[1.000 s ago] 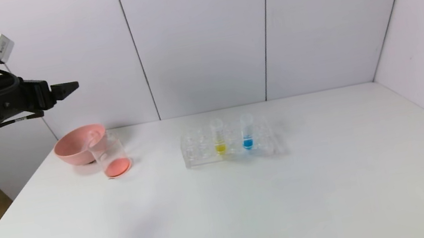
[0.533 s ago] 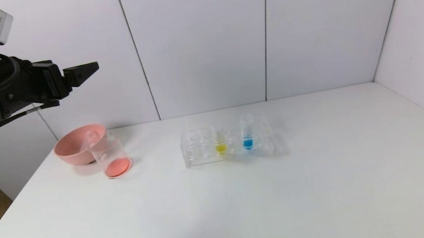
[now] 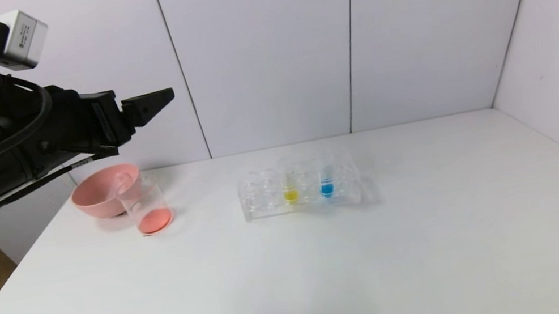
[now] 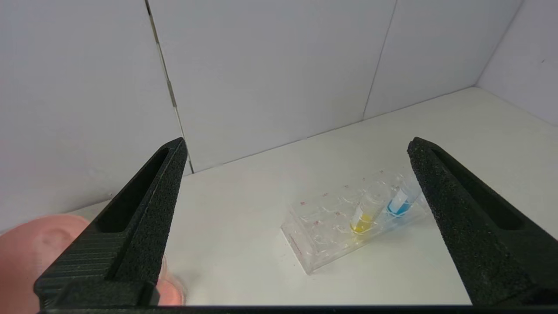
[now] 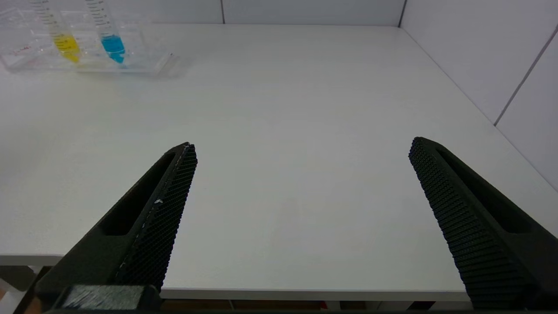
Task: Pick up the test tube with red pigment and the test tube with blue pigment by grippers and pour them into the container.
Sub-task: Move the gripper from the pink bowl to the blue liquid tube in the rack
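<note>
Left pincer (image 3: 163, 98) aloft — fingers apart

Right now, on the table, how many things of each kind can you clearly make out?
Test tubes standing in the rack: 2, the yellow-liquid tube and the test tube with blue pigment
Tube rack: 1
Container, red liquid at its bottom: 1
Pink bowl: 1
Total: 5

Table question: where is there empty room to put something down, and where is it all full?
The white table is bare along its whole near side and on its right, between the clear rack and the side wall. A smaller bare strip lies between the beaker and the rack. It is crowded at the far left corner, where the beaker touches the pink bowl.
</note>
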